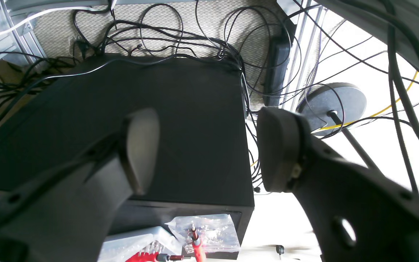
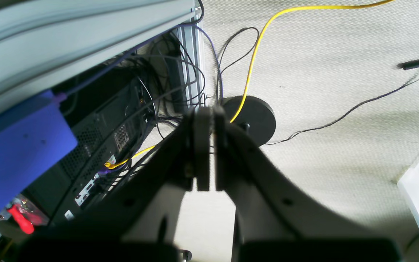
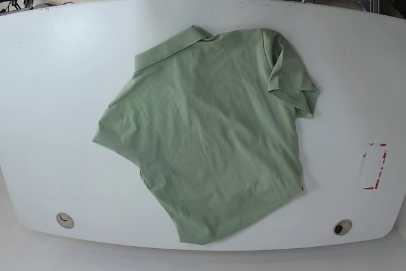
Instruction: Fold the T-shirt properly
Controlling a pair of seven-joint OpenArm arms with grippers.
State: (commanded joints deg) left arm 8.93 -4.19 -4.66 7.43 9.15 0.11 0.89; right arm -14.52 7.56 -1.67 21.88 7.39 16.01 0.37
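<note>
Sage-green polo shirt [image 3: 209, 131], white table [image 3: 57, 112], unlabelled

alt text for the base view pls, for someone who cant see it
A sage-green short-sleeved polo shirt lies unfolded and askew on a white table, its collar toward the upper left and the sleeve on the right bent over. Parts of two robot arms show at the top edge, beyond the table.
</note>
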